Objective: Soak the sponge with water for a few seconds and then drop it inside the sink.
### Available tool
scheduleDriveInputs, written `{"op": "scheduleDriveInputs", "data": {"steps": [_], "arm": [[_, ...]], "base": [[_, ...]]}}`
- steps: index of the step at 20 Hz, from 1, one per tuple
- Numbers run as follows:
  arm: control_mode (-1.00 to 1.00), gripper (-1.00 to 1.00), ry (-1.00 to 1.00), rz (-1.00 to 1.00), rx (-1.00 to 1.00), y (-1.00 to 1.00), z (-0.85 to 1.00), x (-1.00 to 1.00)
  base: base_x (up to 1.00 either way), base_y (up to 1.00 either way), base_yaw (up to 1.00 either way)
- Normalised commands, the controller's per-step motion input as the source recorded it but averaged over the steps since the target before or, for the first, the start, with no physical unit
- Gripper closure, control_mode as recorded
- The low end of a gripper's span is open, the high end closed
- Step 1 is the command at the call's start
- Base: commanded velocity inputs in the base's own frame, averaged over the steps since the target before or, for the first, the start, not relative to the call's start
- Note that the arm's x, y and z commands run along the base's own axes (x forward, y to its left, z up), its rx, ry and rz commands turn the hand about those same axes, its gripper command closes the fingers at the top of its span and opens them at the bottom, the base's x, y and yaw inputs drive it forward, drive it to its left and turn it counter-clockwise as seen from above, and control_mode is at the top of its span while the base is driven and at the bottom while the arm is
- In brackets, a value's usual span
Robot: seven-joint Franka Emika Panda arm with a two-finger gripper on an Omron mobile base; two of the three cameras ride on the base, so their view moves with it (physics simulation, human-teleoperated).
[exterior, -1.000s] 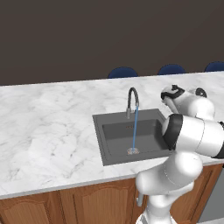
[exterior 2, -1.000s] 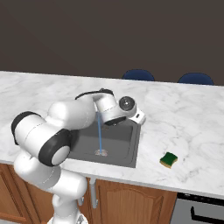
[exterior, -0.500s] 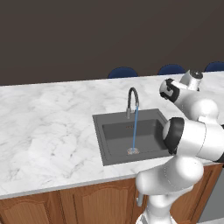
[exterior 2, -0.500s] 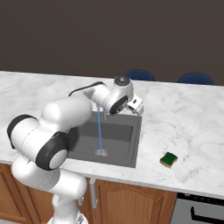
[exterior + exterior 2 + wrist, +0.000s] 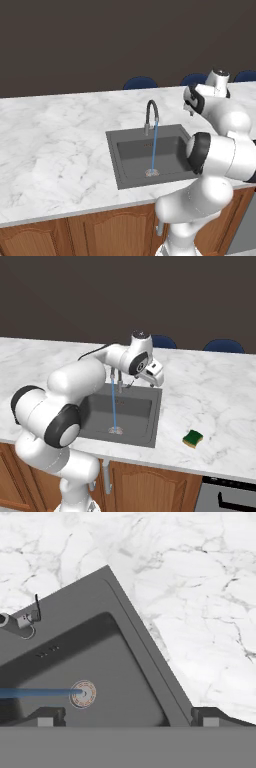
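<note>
The gripper (image 5: 152, 376) hung high above the far right corner of the sink (image 5: 154, 406), its jaws spread wide and holding nothing. In the hand view the two dark fingertips (image 5: 47, 717) stood far apart, with only the basin and marble between them.

The sponge (image 5: 192, 438) lay flat on the marble counter (image 5: 220, 396), green side up with the yellow layer showing along its near edge. It sat well below the gripper, off to the gripper's right and nearer the robot's base, just beyond the sink's right rim and close to the counter's front edge. Its long axis ran at a slant to the counter's edge, from near left to far right, though the block was small and close to square, so this was hard to judge.

Water (image 5: 114, 406) fell in a thin blue stream from the faucet (image 5: 151, 114) to the drain (image 5: 83, 694), left of and below the gripper.

The sponge would likely be light and soft, yielding under pressure, and heavier and slicker once wet. A sound grip would probably pinch it across its shorter width, on the two long side faces, near the middle, with the jaws turned to match its slant.
</note>
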Motion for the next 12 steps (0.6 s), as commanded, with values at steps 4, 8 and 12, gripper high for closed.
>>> {"op": "scheduleDriveInputs", "data": {"steps": [4,8,12], "arm": [[-1.0,-1.0,0.0,0.0,0.01,0.0,0.0,-0.14],[-1.0,-1.0,0.01,0.0,0.01,-0.16,-0.12,-0.15],[-1.0,-1.0,0.01,-0.01,0.0,-0.32,-0.3,-0.26]], "base": [[0.0,0.0,0.0],[0.0,0.0,0.0],[0.0,0.0,0.0]]}}
